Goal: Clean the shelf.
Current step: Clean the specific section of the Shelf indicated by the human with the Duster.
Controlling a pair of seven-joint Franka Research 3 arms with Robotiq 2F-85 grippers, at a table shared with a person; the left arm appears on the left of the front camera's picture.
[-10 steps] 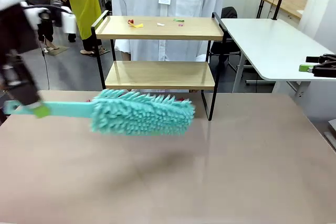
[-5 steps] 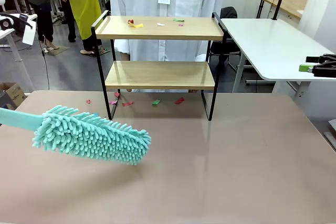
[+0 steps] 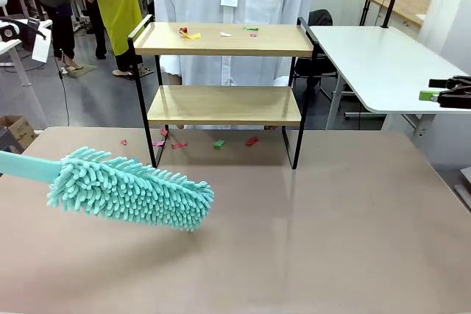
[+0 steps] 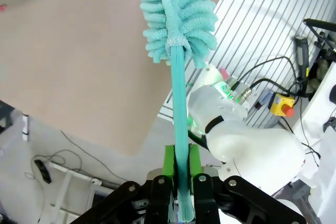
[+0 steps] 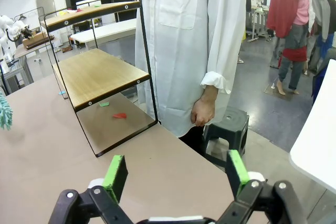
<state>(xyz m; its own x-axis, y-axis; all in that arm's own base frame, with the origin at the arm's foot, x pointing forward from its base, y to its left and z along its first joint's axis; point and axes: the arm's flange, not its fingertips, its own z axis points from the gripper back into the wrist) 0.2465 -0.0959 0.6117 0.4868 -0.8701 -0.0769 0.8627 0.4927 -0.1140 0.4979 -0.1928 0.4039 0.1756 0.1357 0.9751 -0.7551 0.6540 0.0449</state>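
Front view: the shelf point(image 3: 224, 104) stands at the table's point(image 3: 331, 218) far edge, scraps point(image 3: 193, 34) on its top board; the duster point(image 3: 132, 189) hangs low left, apart — a second ago it hung level before the lower board.
Left wrist view: the left gripper point(image 4: 181, 160) grips the duster's handle point(image 4: 180, 103).
Right wrist view: the right gripper point(image 5: 176, 174) gapes wide, empty.
Doing it well: raise the head over the top board, sweep flat — scraps off the front.

Teal duster point(image 3: 132, 193) tilted front-L of shelf point(image 3: 224, 104) (paper scraps point(image 3: 191, 34) on top board).
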